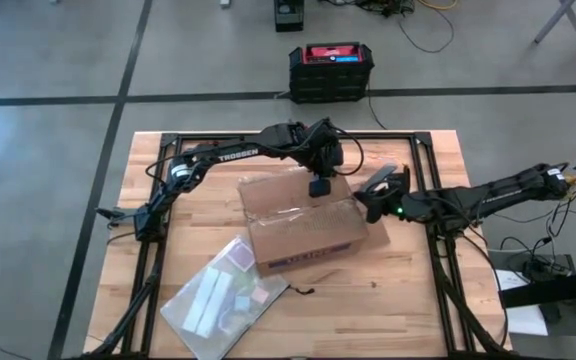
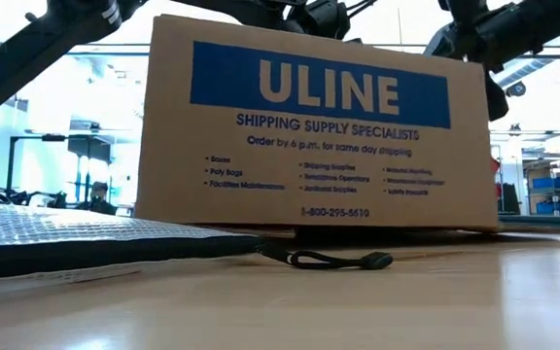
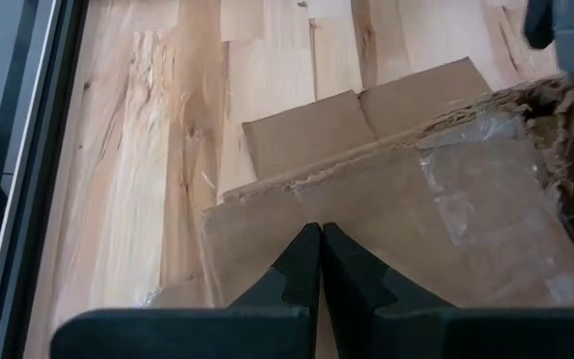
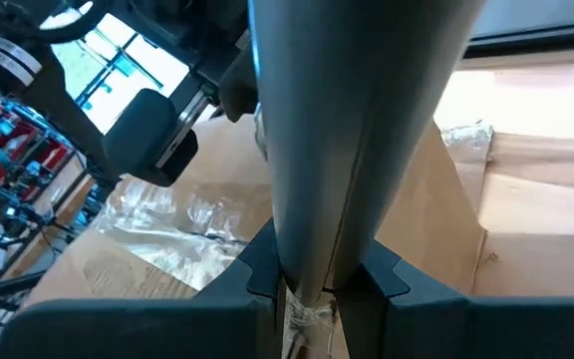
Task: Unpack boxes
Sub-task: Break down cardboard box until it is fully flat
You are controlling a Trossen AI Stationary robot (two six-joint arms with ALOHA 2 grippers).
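One brown ULINE box (image 1: 303, 232) at mid-table, flaps taped clear, a plastic bag (image 1: 223, 295) beside it; my left gripper (image 3: 319, 231), jaws clenched empty, over its top; my right gripper (image 4: 312, 289) clamped on a grey tool (image 4: 352, 120) at the box's right edge.

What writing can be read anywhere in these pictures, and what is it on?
"ULINE": blue label on the cardboard box.
"SHIPPING SUPPLY SPECIALISTS": box, beneath the label.
"Order by 6 p.m. for same day shipping": box.
"1-800-295-5510": box, bottom line.
"TROSSEN": left arm.
Small product lists on the box: too blurred.
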